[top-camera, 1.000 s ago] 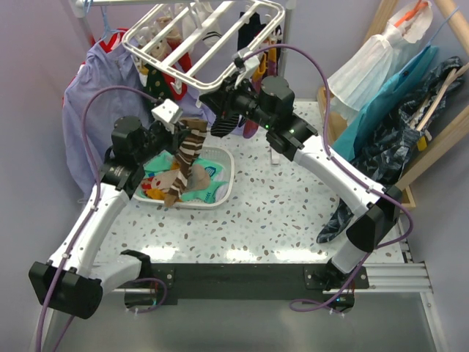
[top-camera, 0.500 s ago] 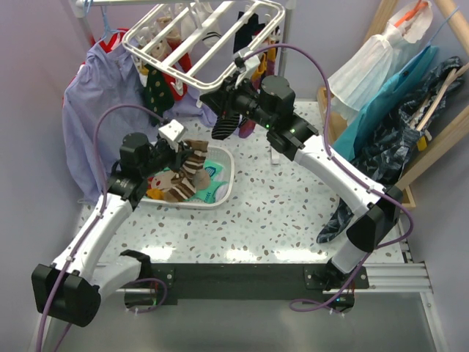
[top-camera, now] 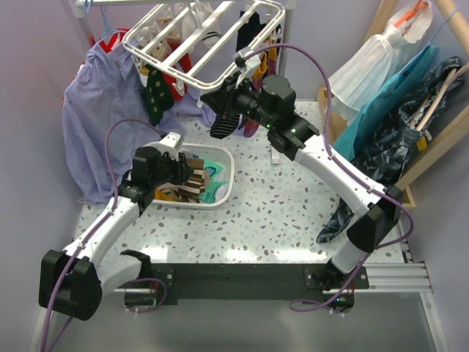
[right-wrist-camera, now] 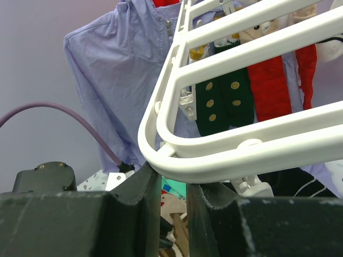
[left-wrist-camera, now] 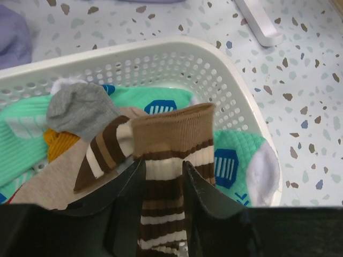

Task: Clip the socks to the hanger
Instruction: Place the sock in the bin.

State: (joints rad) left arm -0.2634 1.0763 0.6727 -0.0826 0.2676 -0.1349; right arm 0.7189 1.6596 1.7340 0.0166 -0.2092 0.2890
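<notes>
My left gripper [top-camera: 192,176] [left-wrist-camera: 163,163] is down in the white basket [top-camera: 223,192] [left-wrist-camera: 225,59]. Its jaws are slightly parted, and a brown-cream striped sock [left-wrist-camera: 171,128] is between the fingers. Teal [left-wrist-camera: 236,155], grey [left-wrist-camera: 80,110] and tan socks fill the basket under it. The white hanger [top-camera: 205,37] [right-wrist-camera: 241,155] hangs above at the back, with a green [right-wrist-camera: 220,101] and a red sock [right-wrist-camera: 273,85] on it. My right gripper [top-camera: 218,101] [right-wrist-camera: 173,176] is at its near corner. Those jaws are narrowly apart and the rim crosses their tips. A black-white striped sock [top-camera: 220,123] dangles just below.
A lavender shirt [top-camera: 95,117] [right-wrist-camera: 123,69] hangs at the back left behind the basket. More clothes [top-camera: 396,125] hang on a wooden rack at the right, close to my right arm. A white clip [right-wrist-camera: 252,187] sits just right of my right fingers.
My left arm has come down from above the basket into it, carrying the brown-cream striped sock, and its jaws have parted. The right arm has stayed at the hanger's corner.
</notes>
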